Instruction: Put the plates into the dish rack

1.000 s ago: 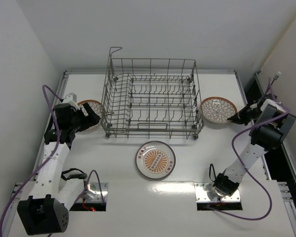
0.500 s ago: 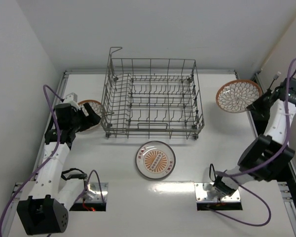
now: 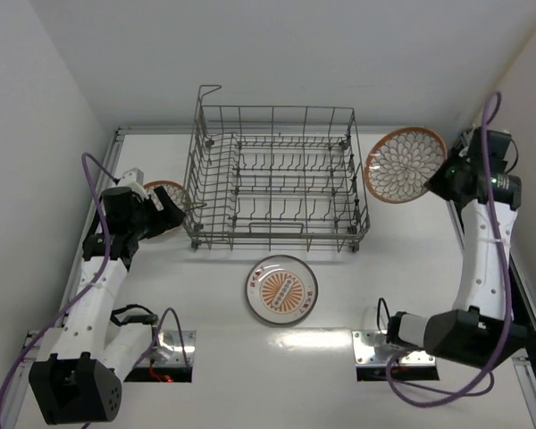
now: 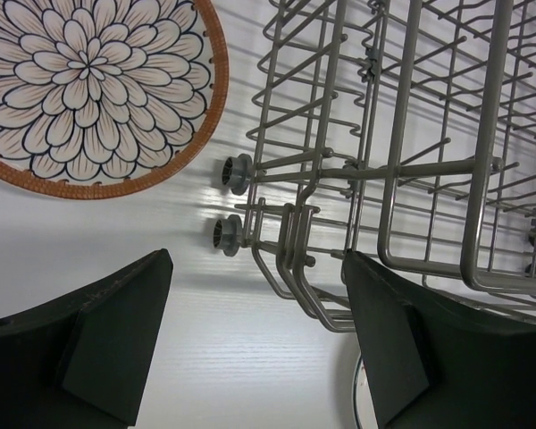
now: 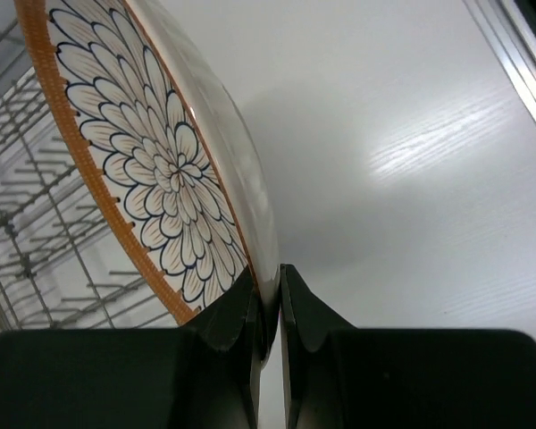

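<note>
My right gripper is shut on the rim of a brown-rimmed petal plate, which hangs tilted in the air just right of the dish rack. A second brown-rimmed petal plate lies flat on the table left of the rack. My left gripper is open over bare table between that plate and the rack's near-left corner, holding nothing. The plate with the orange sunburst centre lies flat in front of the rack.
The rack's wire tines stand upright and its tall handle loop rises at the back left corner. White walls close in on both sides. A raised table rail runs along the right edge.
My right arm has lifted the petal plate off the table at the right, raised it, then swung it left toward the rack's right side, tilting it. The left arm has stayed put.
</note>
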Available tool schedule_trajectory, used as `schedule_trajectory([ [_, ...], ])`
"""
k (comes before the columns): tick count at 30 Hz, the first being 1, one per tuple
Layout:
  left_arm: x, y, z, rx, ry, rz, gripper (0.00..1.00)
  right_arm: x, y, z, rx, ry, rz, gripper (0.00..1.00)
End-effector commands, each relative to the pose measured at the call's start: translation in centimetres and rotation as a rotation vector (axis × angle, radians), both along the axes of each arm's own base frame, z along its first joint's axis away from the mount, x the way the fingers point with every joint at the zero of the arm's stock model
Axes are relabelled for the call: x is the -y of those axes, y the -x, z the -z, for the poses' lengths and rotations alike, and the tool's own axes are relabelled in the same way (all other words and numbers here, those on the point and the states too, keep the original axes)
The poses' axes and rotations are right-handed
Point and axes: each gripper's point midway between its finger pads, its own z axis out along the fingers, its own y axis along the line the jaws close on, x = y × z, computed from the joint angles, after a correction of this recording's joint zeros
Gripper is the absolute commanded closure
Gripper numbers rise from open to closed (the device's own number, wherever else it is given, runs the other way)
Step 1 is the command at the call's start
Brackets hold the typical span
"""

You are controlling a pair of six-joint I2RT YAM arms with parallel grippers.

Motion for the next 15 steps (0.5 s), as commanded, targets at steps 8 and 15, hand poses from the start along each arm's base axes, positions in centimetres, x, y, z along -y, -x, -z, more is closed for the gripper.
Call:
schedule_trajectory([
  [8,0.7,-0.3,-0.2,0.011,-0.007,0.023,0.24,-5.2,-3.0,-7.2,0.249,0.231,-0.134,1.0],
  [15,0.8,-0.4,0.0,0.001,0.001,0.018,0.24,-7.7,-5.3,-4.0,0.068,0.417,-0.18,1.0],
])
